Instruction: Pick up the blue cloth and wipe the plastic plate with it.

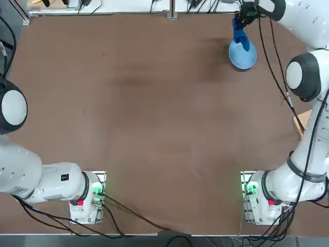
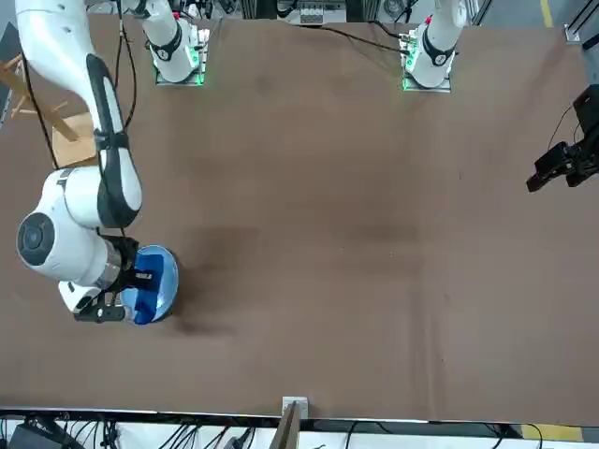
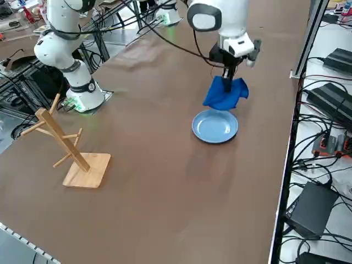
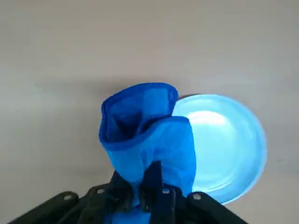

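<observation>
The blue cloth (image 4: 145,135) hangs bunched from my right gripper (image 4: 154,186), which is shut on its top. In the right side view the cloth (image 3: 224,93) dangles clear of the table, above the far rim of the plastic plate (image 3: 215,126), with the gripper (image 3: 228,74) pinching it from above. The light blue plate (image 1: 243,56) lies at the table's far right corner, and the cloth (image 1: 240,35) overlaps its far edge in the top view. In the front view the cloth (image 2: 140,295) covers part of the plate (image 2: 164,276). The plate (image 4: 229,144) lies beside the hanging cloth in the wrist view.
A wooden rack with pegs (image 3: 69,148) stands on the table on the robot's right side, nearer the right arm's base (image 3: 82,96). The table's far edge (image 1: 154,14) runs close behind the plate. Cables trail along the right arm (image 1: 277,77).
</observation>
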